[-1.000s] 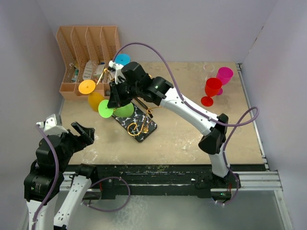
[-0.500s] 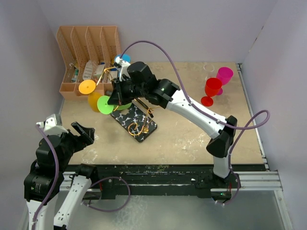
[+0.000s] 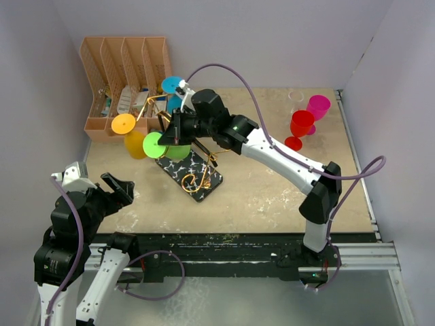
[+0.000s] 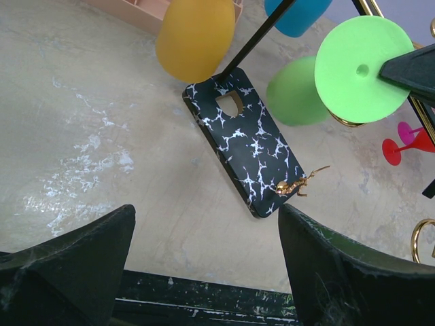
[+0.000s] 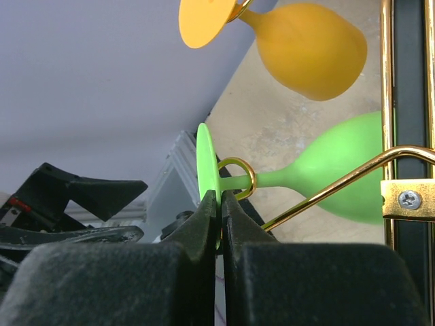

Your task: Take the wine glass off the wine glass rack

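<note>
The gold wire wine glass rack (image 3: 192, 142) stands on its black, white-veined base (image 3: 192, 174) left of centre; the base also shows in the left wrist view (image 4: 248, 149). A green wine glass (image 3: 163, 148) hangs sideways from a gold scroll arm, its stem through the loop (image 5: 239, 178). My right gripper (image 3: 171, 138) is shut on the rim of the green glass's flat foot (image 5: 207, 170). Orange (image 3: 132, 136) and blue (image 3: 172, 89) glasses hang on other arms. My left gripper (image 3: 117, 188) is open and empty at the near left, apart from the rack.
An orange-brown slotted file organiser (image 3: 126, 81) with small items stands at the back left. Red (image 3: 299, 128) and magenta (image 3: 316, 109) glasses stand at the back right. Walls close in on the left, back and right.
My right gripper, holding the green glass's foot, has shifted slightly right and toward the back; the green glass moved with it. The blue glass's foot now shows. The left arm has not moved.
</note>
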`<state>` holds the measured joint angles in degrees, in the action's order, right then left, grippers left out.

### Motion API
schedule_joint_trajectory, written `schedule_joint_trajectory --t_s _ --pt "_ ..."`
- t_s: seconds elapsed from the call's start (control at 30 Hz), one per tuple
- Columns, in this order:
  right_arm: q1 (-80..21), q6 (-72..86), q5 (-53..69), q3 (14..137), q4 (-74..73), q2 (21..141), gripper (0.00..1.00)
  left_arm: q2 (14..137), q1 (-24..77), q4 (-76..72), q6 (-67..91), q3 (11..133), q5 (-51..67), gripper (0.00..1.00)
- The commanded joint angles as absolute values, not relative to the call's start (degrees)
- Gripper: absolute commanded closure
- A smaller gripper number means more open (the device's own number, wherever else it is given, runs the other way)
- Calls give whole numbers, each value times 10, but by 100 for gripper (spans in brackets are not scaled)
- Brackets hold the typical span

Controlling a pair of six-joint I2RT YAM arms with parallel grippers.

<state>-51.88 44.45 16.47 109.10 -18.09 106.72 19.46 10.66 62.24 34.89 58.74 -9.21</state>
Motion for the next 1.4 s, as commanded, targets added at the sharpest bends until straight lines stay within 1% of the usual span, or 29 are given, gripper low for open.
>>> schedule_joint_trajectory --t_s 0.0,0.5,0.97,1.37 --pt "-510 489 212 1067 -91 1018 100 199 108 615 352 592 -99 11" --pt "-499 543 285 1053 -42 1029 100 200 108 614 352 593 -100 10" --pt "-493 549 305 1014 -25 1024 100 205 108 612 352 592 -100 10" --pt "-488 544 296 986 -24 996 100 205 108 612 353 592 -100 10"
